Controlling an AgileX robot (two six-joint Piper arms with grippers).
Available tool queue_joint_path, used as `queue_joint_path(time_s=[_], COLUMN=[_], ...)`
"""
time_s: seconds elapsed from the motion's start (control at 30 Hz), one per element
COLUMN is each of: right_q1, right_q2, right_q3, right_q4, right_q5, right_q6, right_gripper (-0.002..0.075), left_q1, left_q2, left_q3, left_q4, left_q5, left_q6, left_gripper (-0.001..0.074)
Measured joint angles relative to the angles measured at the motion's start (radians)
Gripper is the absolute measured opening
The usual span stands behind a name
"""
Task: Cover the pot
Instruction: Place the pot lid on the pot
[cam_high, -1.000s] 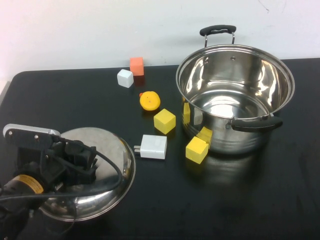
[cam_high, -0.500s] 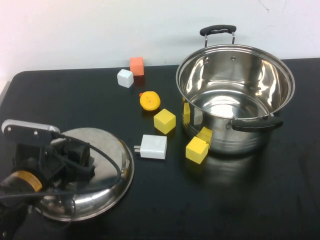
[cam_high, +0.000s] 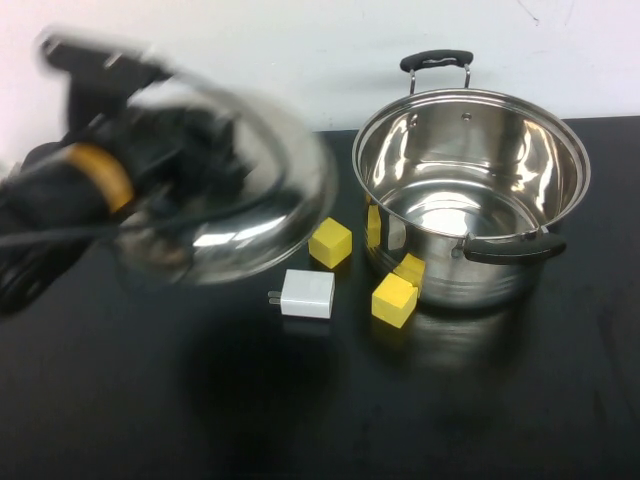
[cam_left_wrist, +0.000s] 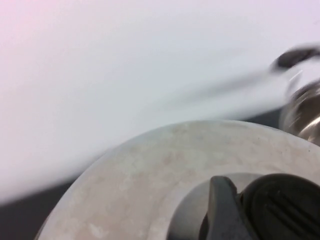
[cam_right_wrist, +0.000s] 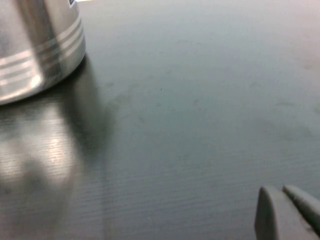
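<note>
The large steel pot (cam_high: 470, 190) stands open at the right of the black table, with black handles at its far and near sides. My left gripper (cam_high: 195, 150) is shut on the black knob (cam_left_wrist: 280, 205) of the domed steel lid (cam_high: 250, 200) and holds it in the air at the back left, left of the pot, blurred by motion. One finger (cam_left_wrist: 220, 210) shows beside the knob. The pot's edge shows in the left wrist view (cam_left_wrist: 305, 110). My right gripper (cam_right_wrist: 277, 192) is shut and empty, low over bare table near the pot's wall (cam_right_wrist: 35, 45); it is out of the high view.
Two yellow blocks (cam_high: 329, 242) (cam_high: 394, 299) and a white charger plug (cam_high: 306, 293) lie just left of the pot. The lid hides the table's back left. The black tabletop (cam_high: 300, 400) stretches across the front.
My left gripper has lifted the lid off the table at the front left and swung it up and toward the back, nearer the pot. The pot and blocks have not moved.
</note>
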Motion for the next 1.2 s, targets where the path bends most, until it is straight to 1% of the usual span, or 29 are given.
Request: queue_joint_path(time_s=[0.17, 0.4, 0.57, 0.77, 0.9, 1.2], right_q1=[0.0, 0.0, 0.0, 0.0, 0.0, 0.0], right_q2=[0.0, 0.0, 0.0, 0.0, 0.0, 0.0], right_q3=[0.0, 0.0, 0.0, 0.0, 0.0, 0.0], right_q4=[0.0, 0.0, 0.0, 0.0, 0.0, 0.0], right_q5=[0.0, 0.0, 0.0, 0.0, 0.0, 0.0], right_q6=[0.0, 0.0, 0.0, 0.0, 0.0, 0.0], right_gripper=[-0.0002, -0.0002, -0.0002, -0.0002, -0.0002, -0.0002], left_q1=[-0.111, -0.208, -0.267, -0.31, -0.32, -0.344], left_q2=[0.111, 0.3, 0.418, 0.515, 0.55, 0.582], left_q3=[-0.215, -0.472, -0.594, -0.683, -0.707, -0.735], left_q4=[0.051, 0.071, 0.111, 0.161, 0.17, 0.215], left_q5=[0.061, 0.09, 0.126, 0.136, 0.136, 0.149], left_q6=[-0.072, -0.123, -0.134, -0.157, -0.202, -0.226], left_gripper=[0.0324, 0.0324, 0.0324, 0.0324, 0.0324, 0.0324])
